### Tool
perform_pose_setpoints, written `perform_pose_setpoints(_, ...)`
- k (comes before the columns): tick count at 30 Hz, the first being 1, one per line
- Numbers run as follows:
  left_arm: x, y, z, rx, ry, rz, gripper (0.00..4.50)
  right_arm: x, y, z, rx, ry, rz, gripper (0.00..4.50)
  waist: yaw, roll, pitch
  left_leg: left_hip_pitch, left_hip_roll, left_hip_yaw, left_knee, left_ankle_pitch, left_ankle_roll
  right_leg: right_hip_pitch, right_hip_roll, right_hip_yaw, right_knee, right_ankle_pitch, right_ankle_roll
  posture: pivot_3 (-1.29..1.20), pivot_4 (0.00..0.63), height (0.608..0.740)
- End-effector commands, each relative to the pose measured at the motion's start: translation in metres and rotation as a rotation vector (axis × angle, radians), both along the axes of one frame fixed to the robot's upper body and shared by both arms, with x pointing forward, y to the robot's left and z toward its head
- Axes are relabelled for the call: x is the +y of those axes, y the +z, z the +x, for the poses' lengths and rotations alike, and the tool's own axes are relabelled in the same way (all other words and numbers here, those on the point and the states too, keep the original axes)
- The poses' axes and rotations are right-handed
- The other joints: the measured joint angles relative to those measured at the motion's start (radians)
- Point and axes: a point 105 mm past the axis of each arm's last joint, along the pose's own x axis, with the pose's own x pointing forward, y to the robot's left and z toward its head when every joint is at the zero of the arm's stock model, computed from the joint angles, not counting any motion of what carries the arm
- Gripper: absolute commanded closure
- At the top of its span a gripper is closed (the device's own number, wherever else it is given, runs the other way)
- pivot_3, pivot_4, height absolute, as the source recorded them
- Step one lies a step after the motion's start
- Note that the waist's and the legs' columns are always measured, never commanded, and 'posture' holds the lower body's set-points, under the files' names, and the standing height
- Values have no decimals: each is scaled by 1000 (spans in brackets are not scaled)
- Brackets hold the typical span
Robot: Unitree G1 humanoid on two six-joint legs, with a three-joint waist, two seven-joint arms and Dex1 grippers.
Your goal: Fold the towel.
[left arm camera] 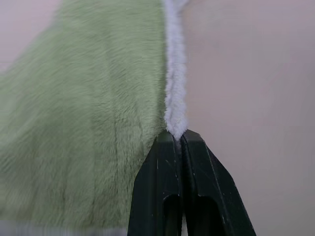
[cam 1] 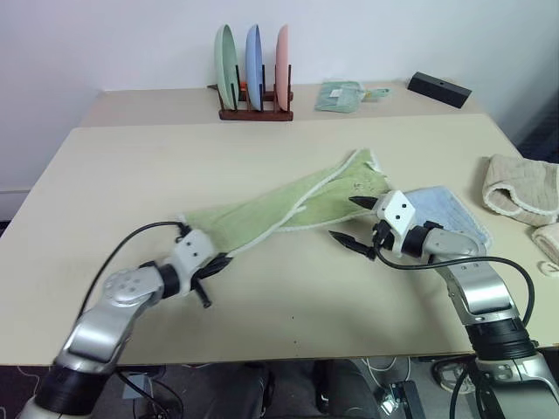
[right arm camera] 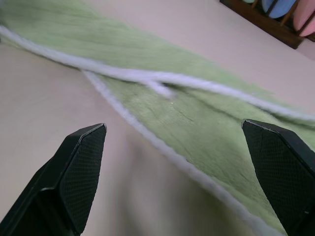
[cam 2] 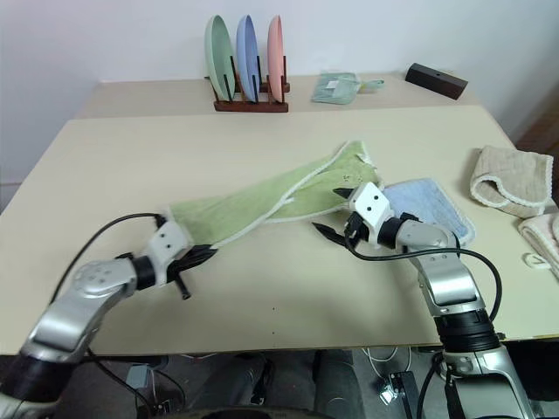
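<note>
The towel is long, light green with a thin white trim, and lies bunched lengthwise, slanting across the middle of the table. My left gripper is at the towel's near left end. The left wrist view shows it shut on the white trim of the towel. My right gripper stands open just above the table at the towel's right part, one finger over the green cloth and the other over bare table. Between its fingertips in the right wrist view lies the towel's trimmed edge.
A light-blue folded towel lies under my right wrist. Beige towels sit at the table's right edge. At the back stand a wooden rack with three plates, a small green packet and a black box.
</note>
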Motion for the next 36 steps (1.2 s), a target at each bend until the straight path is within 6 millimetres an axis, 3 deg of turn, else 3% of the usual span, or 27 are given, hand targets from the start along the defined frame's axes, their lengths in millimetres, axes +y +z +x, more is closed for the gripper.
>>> perform_pose_setpoints(1,20,17,-14,-26,51,9,4462,-2,27,10,-124,-12,-14,0,4,1,1,0,0,0,0,0,0,0,0,0,0,0,0,0,150,740)
perform_pose_setpoints(4,38,15,-22,-20,115,31,4462,-7,35,26,-178,-53,-84,0,7,1,1,0,0,1,0,0,0,0,0,0,0,0,0,0,150,740)
perform_pose_setpoints(15,62,7,-35,15,198,63,4462,-22,28,70,-413,-10,-586,0,-7,2,3,0,0,3,0,0,1,0,0,1,0,0,0,0,150,740)
perform_pose_setpoints(20,80,-8,-46,62,231,120,4462,-11,35,88,-498,52,-708,0,-24,2,4,1,0,3,-1,0,0,0,0,1,0,0,0,0,150,740)
perform_pose_setpoints(23,99,-14,-54,75,256,198,4462,6,49,97,-569,97,-748,0,-33,2,4,1,0,3,-2,0,0,-1,0,1,0,0,0,0,150,740)
perform_pose_setpoints(36,101,-18,-65,87,271,190,4462,50,39,110,-738,266,-1014,0,-49,3,3,2,1,6,-13,2,-3,-8,2,8,2,0,-1,0,150,740)
